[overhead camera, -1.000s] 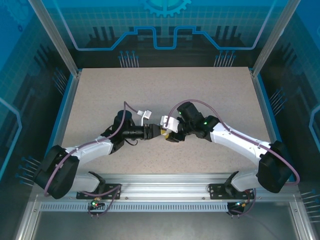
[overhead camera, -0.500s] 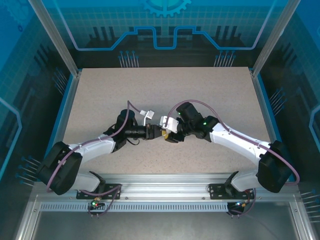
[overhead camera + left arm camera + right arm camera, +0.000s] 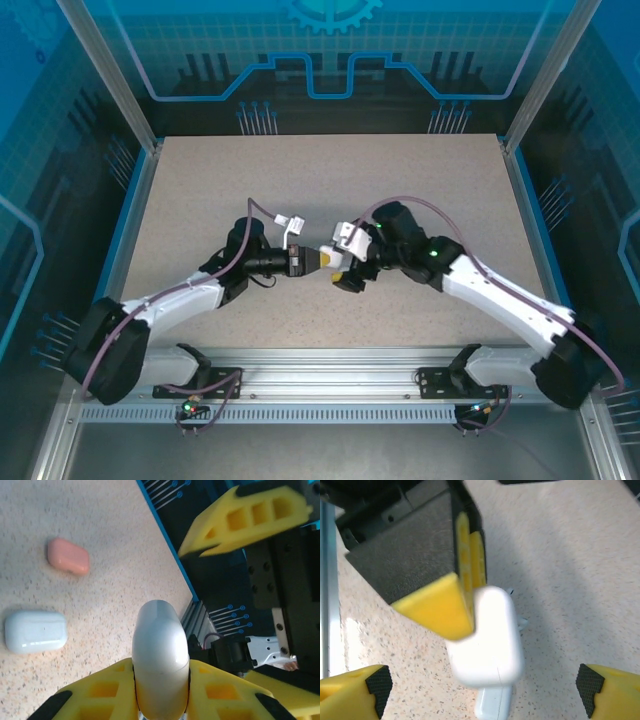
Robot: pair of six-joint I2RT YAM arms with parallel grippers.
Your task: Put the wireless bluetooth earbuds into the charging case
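Note:
My left gripper point(image 3: 160, 690) is shut on a white charging case point(image 3: 160, 650), which stands up between its yellow fingers point(image 3: 100, 690) above the table. In the right wrist view the same case point(image 3: 492, 640) hangs beside a left finger point(image 3: 437, 605). My right gripper point(image 3: 482, 695) is wide open around it, its pads well apart from the case. Two tiny white bits, perhaps earbuds point(image 3: 520, 622), peek out behind the case on the table. In the top view the left gripper point(image 3: 322, 260) and the right gripper point(image 3: 346, 270) meet at the table's middle.
A pink case point(image 3: 68, 556) and another white case point(image 3: 36, 631) lie shut on the speckled table point(image 3: 115, 545). A white rounded case point(image 3: 492, 705) lies on the table under the held one. The table's blue edge point(image 3: 170, 550) runs close by.
The left gripper has closed onto the white case. The right gripper has opened wide and let go of it, and the right arm has risen a little.

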